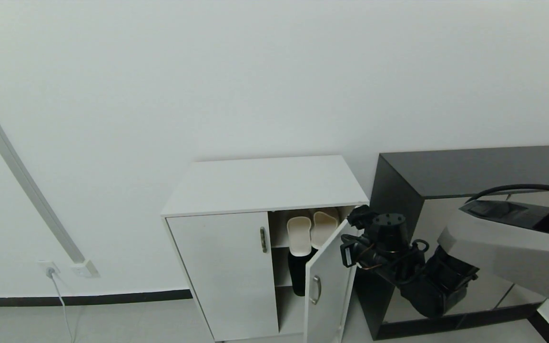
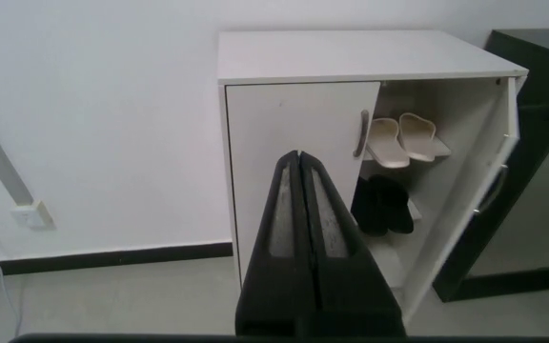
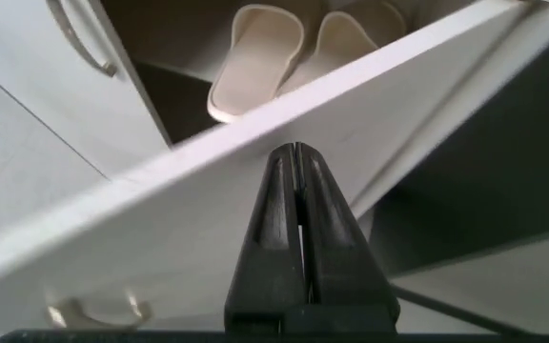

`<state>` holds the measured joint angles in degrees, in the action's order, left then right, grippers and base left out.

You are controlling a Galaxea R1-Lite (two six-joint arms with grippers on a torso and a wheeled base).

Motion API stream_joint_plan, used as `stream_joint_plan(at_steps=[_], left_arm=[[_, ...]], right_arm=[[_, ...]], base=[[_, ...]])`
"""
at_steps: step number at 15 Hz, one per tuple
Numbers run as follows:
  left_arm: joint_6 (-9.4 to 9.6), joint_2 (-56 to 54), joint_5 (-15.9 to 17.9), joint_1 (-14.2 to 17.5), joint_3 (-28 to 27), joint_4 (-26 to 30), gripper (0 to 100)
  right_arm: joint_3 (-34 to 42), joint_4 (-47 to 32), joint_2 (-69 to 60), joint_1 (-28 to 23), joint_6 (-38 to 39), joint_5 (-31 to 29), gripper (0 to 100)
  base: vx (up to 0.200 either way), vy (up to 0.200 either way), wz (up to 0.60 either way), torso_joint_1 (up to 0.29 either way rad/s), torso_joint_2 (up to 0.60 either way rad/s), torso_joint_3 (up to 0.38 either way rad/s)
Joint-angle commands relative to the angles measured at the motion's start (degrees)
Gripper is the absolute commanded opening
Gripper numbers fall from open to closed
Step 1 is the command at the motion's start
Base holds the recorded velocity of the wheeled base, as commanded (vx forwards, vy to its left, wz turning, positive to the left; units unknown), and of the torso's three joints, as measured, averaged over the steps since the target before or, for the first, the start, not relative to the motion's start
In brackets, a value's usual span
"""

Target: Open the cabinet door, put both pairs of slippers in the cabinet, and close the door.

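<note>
The white cabinet point(image 1: 265, 183) has its left door point(image 1: 227, 267) closed and its right door point(image 1: 329, 286) standing partly open. A cream pair of slippers point(image 1: 310, 231) lies on the upper shelf, and a black pair point(image 1: 298, 274) sits on the shelf below. My right gripper point(image 1: 358, 216) is shut and empty, its fingertips point(image 3: 296, 151) against the outer face of the right door point(image 3: 255, 191) near its top edge. The cream slippers point(image 3: 260, 52) show past that edge. My left gripper point(image 2: 298, 157) is shut and empty, held off in front of the left door point(image 2: 294, 124). Both pairs point(image 2: 408, 138) point(image 2: 384, 202) lie inside.
A black cabinet point(image 1: 470, 166) stands directly right of the white one, close behind the open door. The white wall is behind both. A wall socket point(image 1: 48, 269) with a cable and a slanted conduit point(image 1: 17, 166) are at the left. Bare floor lies in front.
</note>
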<state>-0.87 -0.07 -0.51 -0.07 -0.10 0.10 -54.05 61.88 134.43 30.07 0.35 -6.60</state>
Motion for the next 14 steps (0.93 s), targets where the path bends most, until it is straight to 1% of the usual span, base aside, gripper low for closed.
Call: stream_joint_plan(at_steps=[1, 7, 14], left_arm=[[-0.01, 0.1, 0.0, 0.1, 0.0, 0.0, 0], [0.07, 0.1, 0.0, 0.1, 0.0, 0.0, 0], [0.07, 0.1, 0.0, 0.1, 0.0, 0.0, 0]], right_arm=[[-3.4, 0.0, 4.0, -0.2, 0.0, 0.0, 0], [-12.5, -0.4, 8.3, -0.3, -0.2, -0.2, 0], [-14.5, -0.4, 9.4, -0.5, -0.3, -0.2, 0]], base=[[0.000, 0.000, 0.00, 0.000, 0.00, 0.000], [0.000, 0.000, 0.00, 0.000, 0.00, 0.000], [0.000, 0.000, 0.00, 0.000, 0.00, 0.000]])
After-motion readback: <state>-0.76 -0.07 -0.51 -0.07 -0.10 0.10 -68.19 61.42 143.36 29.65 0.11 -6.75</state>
